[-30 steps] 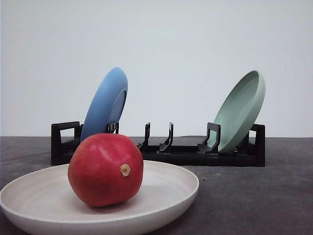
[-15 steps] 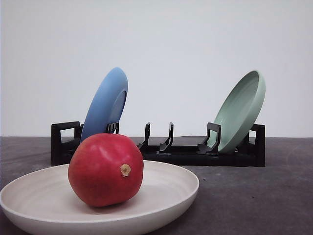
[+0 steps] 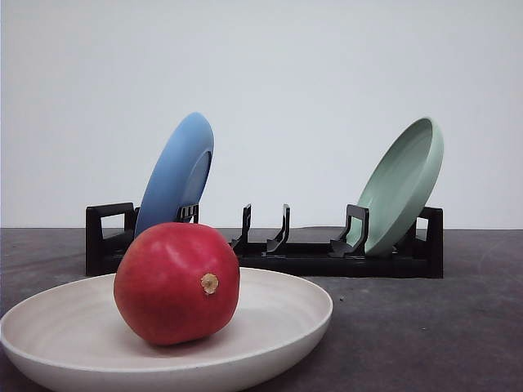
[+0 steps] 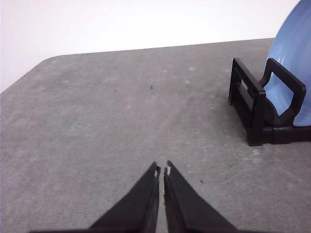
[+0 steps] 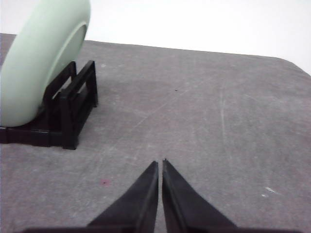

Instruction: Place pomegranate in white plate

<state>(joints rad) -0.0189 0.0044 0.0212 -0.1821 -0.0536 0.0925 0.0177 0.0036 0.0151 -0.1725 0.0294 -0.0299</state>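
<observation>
The deep-red pomegranate [image 3: 176, 282] rests inside the white plate [image 3: 290, 314], which lies flat on the grey table at the front left of the front view. A tan stem scar faces the camera. My left gripper [image 4: 162, 170] is shut with nothing in it, hovering over bare table beside the rack's blue-plate end. Over bare table near the rack's green-plate end, my right gripper [image 5: 160, 163] is also shut and holds nothing.
A black dish rack [image 3: 319, 253] stands behind the white plate. A blue plate [image 3: 176, 175] leans in its left slot and a pale green plate [image 3: 400, 184] in its right slot. The rack's ends show beside each gripper [image 4: 255, 109] [image 5: 73, 104].
</observation>
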